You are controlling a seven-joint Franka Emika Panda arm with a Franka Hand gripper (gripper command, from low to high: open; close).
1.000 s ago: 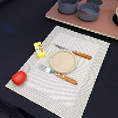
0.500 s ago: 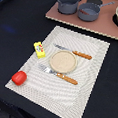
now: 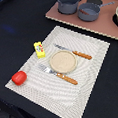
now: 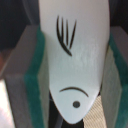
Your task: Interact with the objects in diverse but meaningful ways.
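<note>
the pale fish-shaped piece with dark drawn marks sits clamped between the green pads of the gripper, filling the wrist view; the arm is out of the exterior view, so its pose cannot be told; set it down gently near the round plate on the placemat, clear of the tomato, the yellow block and the pots

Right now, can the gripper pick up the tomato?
Probably not: the gripper is full, clamped on a white fish-shaped piece. The tomato itself lies uncovered near the placemat's corner, with nothing over it.
</note>
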